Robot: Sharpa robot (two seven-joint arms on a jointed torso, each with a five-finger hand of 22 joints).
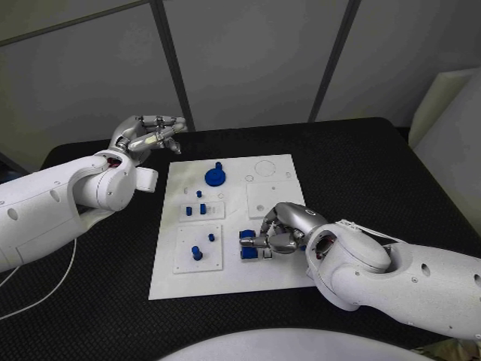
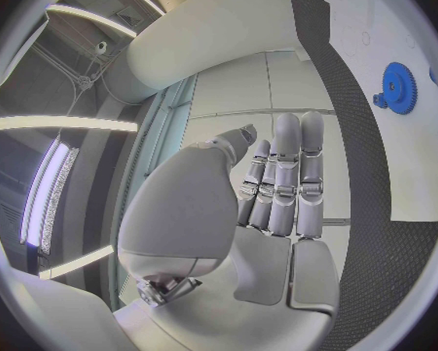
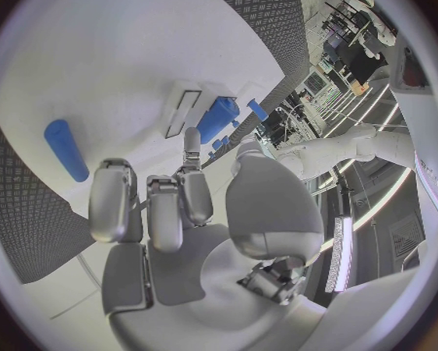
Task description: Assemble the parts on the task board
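The white task board [image 1: 275, 272] lies in the middle of the table. A blue gear [image 1: 216, 177] stands at its far end and also appears in the left wrist view [image 2: 398, 87]. Small blue parts [image 1: 195, 210] and blue pegs [image 1: 196, 252] stand in the board's left half. My right hand [image 1: 285, 228] hovers well above the board's near right part, fingertips above a blue block [image 1: 248, 246]. Its fingers [image 3: 151, 203] hold nothing; beyond them lie a blue cylinder [image 3: 65, 149] and a blue block [image 3: 217, 119]. My left hand [image 1: 149, 134] is raised beyond the board's far left corner, its fingers [image 2: 282, 179] partly bent and empty.
The black table [image 1: 370, 173] surrounds the board, with bare room to its right and beyond it. A white cable [image 1: 46, 289] runs over the table at the near left. White raised sub-plates [image 1: 264, 199] sit on the board.
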